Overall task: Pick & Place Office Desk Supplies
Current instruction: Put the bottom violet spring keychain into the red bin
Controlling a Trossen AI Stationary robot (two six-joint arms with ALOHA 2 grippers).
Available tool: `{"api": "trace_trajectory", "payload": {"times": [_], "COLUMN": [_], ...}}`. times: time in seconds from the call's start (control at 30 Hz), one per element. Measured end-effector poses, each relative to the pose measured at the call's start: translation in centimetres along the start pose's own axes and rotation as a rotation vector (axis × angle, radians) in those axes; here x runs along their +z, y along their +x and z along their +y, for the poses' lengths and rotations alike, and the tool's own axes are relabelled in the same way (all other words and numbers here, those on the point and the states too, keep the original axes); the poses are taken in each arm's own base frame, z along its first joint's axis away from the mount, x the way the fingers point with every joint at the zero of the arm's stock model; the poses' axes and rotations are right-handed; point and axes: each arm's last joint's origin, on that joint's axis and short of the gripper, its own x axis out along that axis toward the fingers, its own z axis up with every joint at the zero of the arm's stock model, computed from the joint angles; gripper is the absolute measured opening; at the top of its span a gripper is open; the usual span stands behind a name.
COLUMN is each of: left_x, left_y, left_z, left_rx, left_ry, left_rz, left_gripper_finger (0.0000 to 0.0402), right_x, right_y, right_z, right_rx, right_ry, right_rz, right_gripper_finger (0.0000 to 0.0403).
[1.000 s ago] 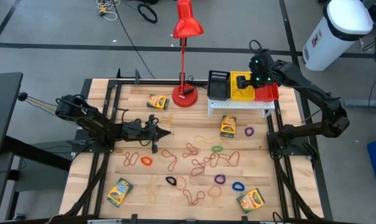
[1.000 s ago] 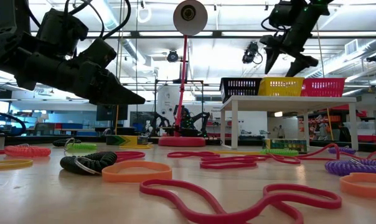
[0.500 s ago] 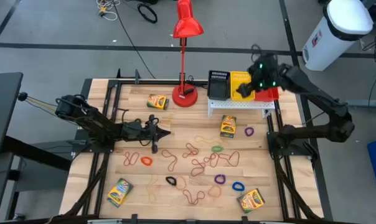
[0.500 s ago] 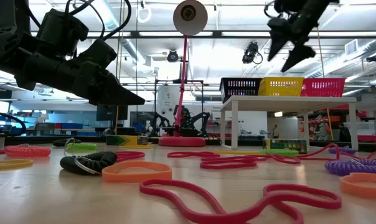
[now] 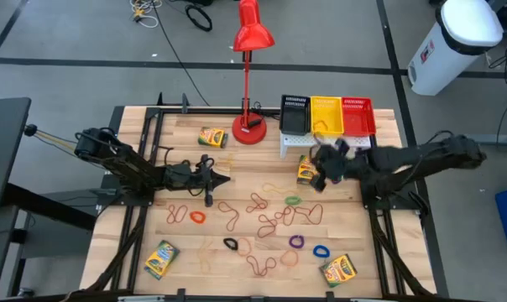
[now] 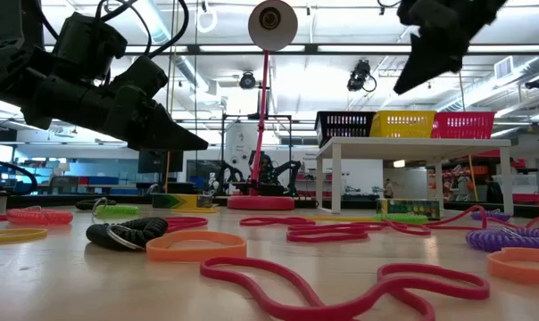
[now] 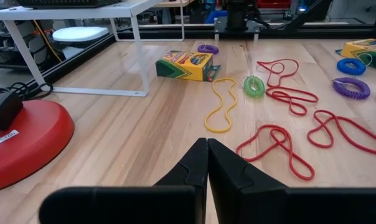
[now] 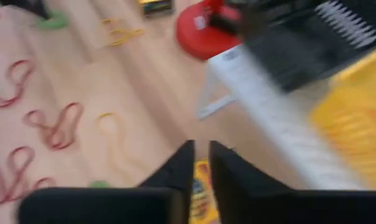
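Observation:
Several crayon boxes lie on the wooden table, one (image 5: 307,170) just in front of the white shelf (image 5: 325,141). That shelf carries the black (image 5: 295,114), yellow (image 5: 326,115) and red (image 5: 358,116) bins. Many rubber bands (image 5: 274,220) are scattered over the table's middle. My right gripper (image 5: 317,178) hangs blurred, high above that crayon box (image 8: 200,186), fingers drawn together with nothing between them. My left gripper (image 5: 227,178) hovers shut and holding nothing at the left-middle, pointing toward the bands (image 7: 220,112).
A tall red desk lamp stands on its round base (image 5: 250,132) at the far middle, beside the shelf. More crayon boxes lie at the far left (image 5: 212,137), near left (image 5: 161,258) and near right (image 5: 338,270). Bare wood shows along the table's left side.
My right gripper has swung from above the yellow and red bins toward the table's near side and left, sinking a little and rolling. It now hangs over the crayon box in front of the shelf. Its fingers, wide apart before, have shut on nothing.

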Motion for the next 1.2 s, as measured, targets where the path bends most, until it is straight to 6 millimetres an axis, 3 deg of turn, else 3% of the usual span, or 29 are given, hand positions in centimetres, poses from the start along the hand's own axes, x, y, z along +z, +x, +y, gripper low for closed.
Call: {"api": "trace_trajectory", "payload": {"times": [0.07, 0.3, 0.63, 0.97, 1.2], "left_x": [0.0, 0.0, -0.1, -0.1, -0.1], "left_y": [0.0, 0.0, 0.0, 0.0, 0.0], "left_z": [0.0, 0.0, 0.0, 0.0, 0.0], "left_rx": [0.0, 0.0, 0.0, 0.0, 0.0], "left_ry": [0.0, 0.002, 0.004, 0.003, 0.002], "left_rz": [0.0, 0.002, 0.009, 0.009, 0.009], "left_gripper_finger": [0.0016, 0.0016, 0.0016, 0.0016, 0.0016], "right_x": [-1.2, -4.8, -9.9, -11.3, -10.9], "right_y": [0.2, -0.5, 0.9, 3.5, 5.4], "right_z": [1.2, 5.3, 12.9, 15.6, 16.8], "right_rx": [0.055, 0.155, 0.352, 0.469, 0.445], "right_ry": [0.001, -0.049, -0.264, -0.371, -0.463], "right_rz": [0.009, 0.082, 0.132, 0.162, 0.24], "right_gripper_finger": [0.0009, 0.0005, 0.0025, 0.014, 0.0154]}}
